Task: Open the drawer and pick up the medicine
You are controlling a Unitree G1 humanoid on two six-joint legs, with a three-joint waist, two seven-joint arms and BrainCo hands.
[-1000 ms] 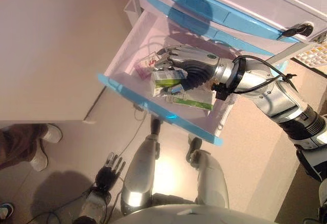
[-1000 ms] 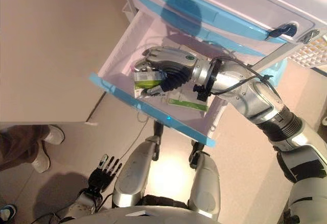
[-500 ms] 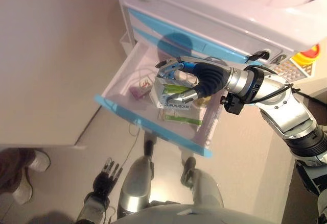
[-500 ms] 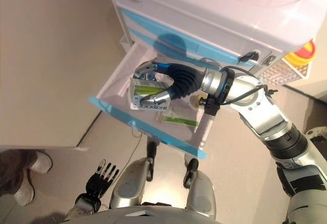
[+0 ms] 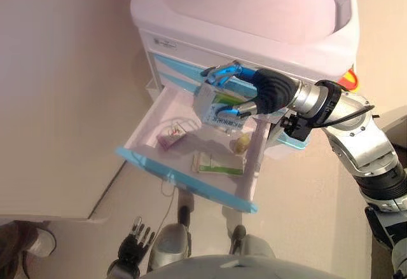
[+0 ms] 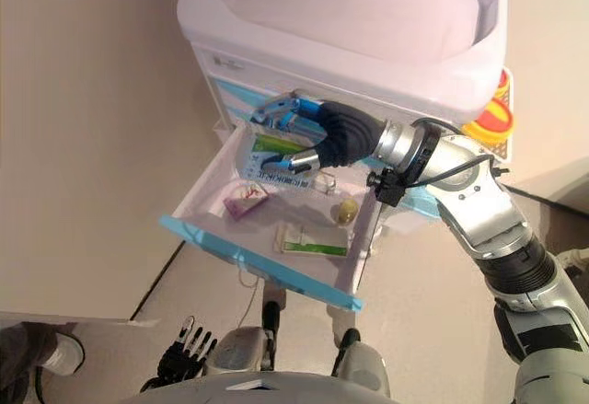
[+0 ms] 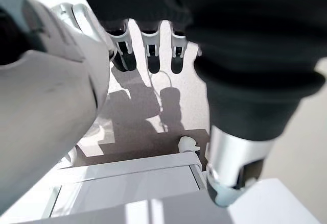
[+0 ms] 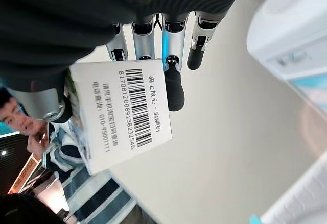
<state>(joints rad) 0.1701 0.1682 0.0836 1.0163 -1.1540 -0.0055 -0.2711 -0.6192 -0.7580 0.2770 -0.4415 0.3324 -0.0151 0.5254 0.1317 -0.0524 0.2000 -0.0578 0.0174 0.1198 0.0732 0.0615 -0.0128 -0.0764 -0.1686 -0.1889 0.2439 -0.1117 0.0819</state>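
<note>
From the left eye view I see my right hand (image 5: 267, 91) raised above the open drawer (image 5: 191, 183), fingers and thumb curled round the medicine box (image 5: 219, 106), which hangs clear of the drawer and in front of the cabinet (image 5: 254, 37). Inside the drawer lie a flat green-and-white packet (image 5: 219, 163), a small pink box (image 5: 170, 140) and a yellowish round item (image 5: 241, 143); I cannot tell what that last one is.

The right eye view shows the same grip, and it adds a red-and-yellow object (image 6: 492, 114) at the cabinet's far side. My left hand (image 6: 179, 360) hangs low near the floor, fingers straight and slightly spread. A person's shoe (image 6: 57, 356) shows at the lower corner.

The left wrist view gives only my left hand's fingers (image 7: 148, 45), straight and holding nothing, over the floor with a white frame below.

The right wrist view alone shows the box's face: a white panel with a barcode and a line of digits and characters beside it, pinched between thumb and fingers. Part of a person in a striped top (image 8: 87, 193) shows behind it.
</note>
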